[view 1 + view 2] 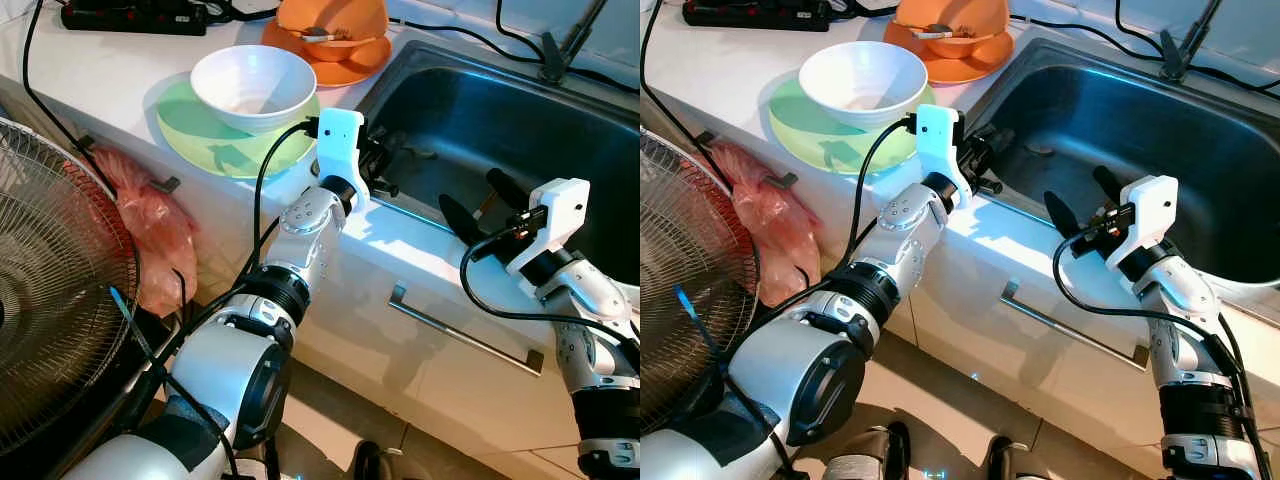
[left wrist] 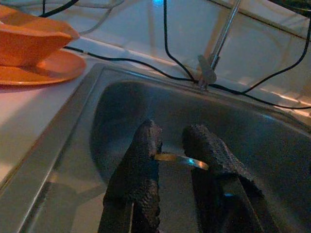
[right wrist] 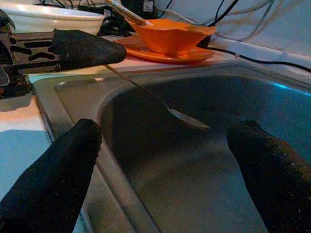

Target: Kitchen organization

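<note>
My left gripper reaches over the near left corner of the steel sink and is shut on the handle of a metal spoon. The spoon's bowl points down into the basin. My right gripper hovers open over the sink's front rim, with nothing between its fingers. On the counter to the left, a white bowl sits on a green plate. Behind them an orange bowl with a utensil in it rests on an orange plate.
A faucet and black cables run along the sink's back edge. A power strip lies at the counter's far left. A fan and a pink bag stand at the left. A drawer handle is below the sink.
</note>
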Available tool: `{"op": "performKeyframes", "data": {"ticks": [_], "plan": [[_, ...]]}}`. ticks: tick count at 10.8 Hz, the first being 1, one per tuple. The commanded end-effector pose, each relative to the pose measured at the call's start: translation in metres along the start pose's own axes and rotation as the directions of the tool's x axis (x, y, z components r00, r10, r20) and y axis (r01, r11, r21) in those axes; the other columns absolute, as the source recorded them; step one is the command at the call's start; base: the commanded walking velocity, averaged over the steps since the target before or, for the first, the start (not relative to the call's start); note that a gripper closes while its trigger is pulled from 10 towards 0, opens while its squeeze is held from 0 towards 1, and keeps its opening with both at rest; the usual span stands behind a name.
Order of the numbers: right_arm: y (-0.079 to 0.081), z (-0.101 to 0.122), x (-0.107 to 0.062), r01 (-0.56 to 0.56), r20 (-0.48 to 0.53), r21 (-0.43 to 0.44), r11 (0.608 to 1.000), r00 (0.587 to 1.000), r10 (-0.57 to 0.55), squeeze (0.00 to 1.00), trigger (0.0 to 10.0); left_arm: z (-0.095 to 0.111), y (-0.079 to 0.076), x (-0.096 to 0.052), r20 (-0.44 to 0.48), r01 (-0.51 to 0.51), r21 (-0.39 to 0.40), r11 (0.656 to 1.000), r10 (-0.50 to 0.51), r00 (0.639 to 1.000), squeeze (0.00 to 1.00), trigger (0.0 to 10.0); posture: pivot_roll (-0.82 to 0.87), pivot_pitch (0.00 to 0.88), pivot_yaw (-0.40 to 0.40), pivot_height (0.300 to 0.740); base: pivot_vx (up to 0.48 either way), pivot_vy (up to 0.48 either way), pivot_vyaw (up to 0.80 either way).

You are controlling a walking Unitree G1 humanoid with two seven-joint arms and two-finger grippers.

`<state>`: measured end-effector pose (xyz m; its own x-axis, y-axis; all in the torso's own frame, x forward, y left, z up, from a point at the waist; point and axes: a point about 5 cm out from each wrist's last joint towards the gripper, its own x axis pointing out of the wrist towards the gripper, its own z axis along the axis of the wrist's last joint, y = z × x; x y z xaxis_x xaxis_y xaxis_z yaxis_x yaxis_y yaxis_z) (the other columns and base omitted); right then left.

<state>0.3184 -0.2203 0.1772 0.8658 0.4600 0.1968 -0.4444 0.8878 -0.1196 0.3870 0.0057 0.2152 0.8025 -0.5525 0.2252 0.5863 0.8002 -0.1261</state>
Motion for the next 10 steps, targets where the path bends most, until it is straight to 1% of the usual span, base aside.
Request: {"op": "performKeyframes", "data": {"ticks": [1, 2, 3, 4, 5, 6, 7, 8, 9, 10], "plan": [[-0.002, -0.002, -0.001, 0.006, -0.021, -0.005, 1.0, 1.0, -0.006, 0.0, 10.0, 0.001, -0.027, 0.009, 0.01, 0.058, -0.021, 0.998, -0.058, 0.998, 0.91, 10.0, 0.0, 0.153, -0.032, 0.74, 0.0, 0.0, 0.0], [-0.001, -0.004, -0.001, 0.005, -0.032, -0.002, 1.0, 0.999, -0.005, 0.0, 10.0, 0.001, -0.028, 0.009, 0.01, 0.058, -0.022, 0.998, -0.058, 0.998, 0.91, 10.0, 0.0, 0.155, -0.033, 0.74, 0.0, 0.0, 0.0], [-0.001, -0.005, -0.002, 0.005, -0.036, -0.001, 1.0, 0.999, -0.005, 0.0, 10.0, 0.001, -0.028, 0.01, 0.011, 0.06, -0.022, 0.998, -0.06, 0.998, 0.88, 10.0, 0.0, 0.156, -0.034, 0.74, 0.0, 0.0, 0.0], [-0.001, -0.005, -0.002, 0.004, -0.036, -0.002, 1.0, 0.999, -0.004, 0.0, 10.0, 0.001, -0.028, 0.01, 0.012, 0.061, -0.022, 0.998, -0.061, 0.998, 1.0, 10.0, 0.0, 0.156, -0.034, 0.74, 0.0, 0.0, 0.0], [-0.001, -0.004, -0.002, 0.003, -0.034, -0.004, 1.0, 0.999, -0.003, 0.0, 10.0, 0.002, -0.028, 0.01, 0.014, 0.06, -0.023, 0.998, -0.06, 0.998, 0.99, 10.0, 0.0, 0.16, -0.036, 0.74, 0.0, 0.0, 0.0], [-0.002, -0.004, -0.002, 0.002, -0.032, -0.005, 1.0, 0.999, -0.002, 0.0, 10.0, 0.003, -0.029, 0.01, 0.018, 0.061, -0.017, 0.998, -0.061, 0.998, 0.0, 10.0, 0.0, 0.161, -0.035, 0.74, 0.0, 0.0, 0.0], [-0.002, -0.003, -0.001, 0.004, -0.03, -0.006, 1.0, 1.0, -0.005, 0.0, 10.0, 0.006, -0.03, 0.011, 0.032, 0.067, 0.003, 0.998, -0.067, 0.997, 0.0, 10.0, 0.01, 0.163, -0.033, 0.74, 0.0, 0.0, 0.0], [-0.002, -0.003, -0.001, 0.01, -0.024, -0.006, 1.0, 1.0, -0.01, 0.0, 10.0, 0.015, -0.032, 0.013, 0.074, 0.082, 0.039, 0.996, -0.085, 0.994, 0.0, 10.0, 0.01, 0.163, -0.032, 0.74, 0.0, 0.0, 0.0], [-0.005, 0.0, 0.001, 0.041, 0.004, -0.004, 0.999, 0.999, -0.041, 0.0, 10.0, 0.032, -0.035, 0.014, 0.153, 0.082, 0.194, 0.978, -0.113, 0.982, 0.0, 10.0, 0.02, 0.166, -0.029, 0.74, 0.0, 0.0, 0.0], [-0.006, 0.003, 0.002, 0.057, 0.031, 0.014, 0.998, 0.998, -0.058, 0.0, 10.0, 0.048, -0.036, 0.013, 0.219, 0.059, 0.293, 0.954, -0.127, 0.967, 0.0, 10.0, 0.03, 0.166, -0.028, 0.74, 0.0, 0.0, 0.0]]}}
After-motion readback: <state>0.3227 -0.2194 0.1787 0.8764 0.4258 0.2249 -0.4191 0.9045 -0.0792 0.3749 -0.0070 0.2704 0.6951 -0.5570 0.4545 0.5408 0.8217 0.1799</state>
